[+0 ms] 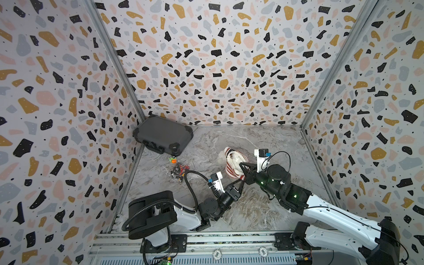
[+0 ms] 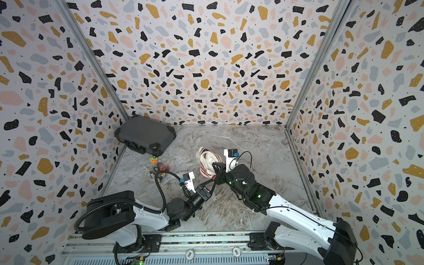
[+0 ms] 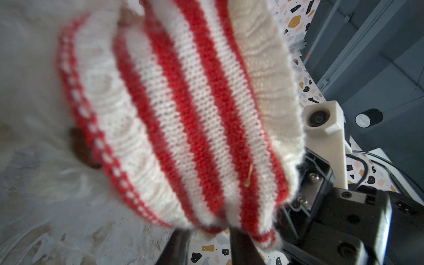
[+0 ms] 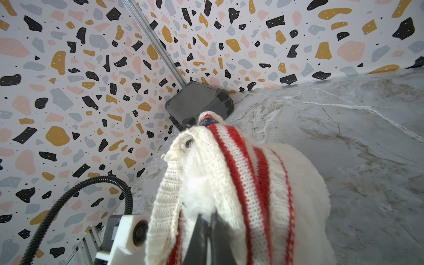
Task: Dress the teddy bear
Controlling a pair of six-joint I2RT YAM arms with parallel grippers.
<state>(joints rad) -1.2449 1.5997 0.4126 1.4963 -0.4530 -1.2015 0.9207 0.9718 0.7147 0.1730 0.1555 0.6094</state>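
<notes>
The teddy bear (image 1: 221,156) lies mid-table, its white fur (image 4: 305,179) bulging out of a red-and-white striped sweater (image 1: 231,170) pulled partly around it. My right gripper (image 1: 241,164) is shut at the sweater's open edge. In the right wrist view its tips (image 4: 206,215) are buried in white fluff inside the ribbed hem. My left gripper (image 1: 241,182) reaches the sweater's near hem from below. In the left wrist view its fingers (image 3: 176,245) stand apart, with the tips hidden under the hem (image 3: 206,226). A dark spot on the bear's face (image 3: 80,149) shows beside the sweater (image 3: 195,114).
A dark grey hard case (image 1: 163,135) leans in the back left corner. A small heap of coloured toy parts (image 1: 177,171) and an orange-green piece (image 1: 172,159) lie left of the bear. Patterned walls close three sides, and a metal rail (image 1: 229,243) runs along the front.
</notes>
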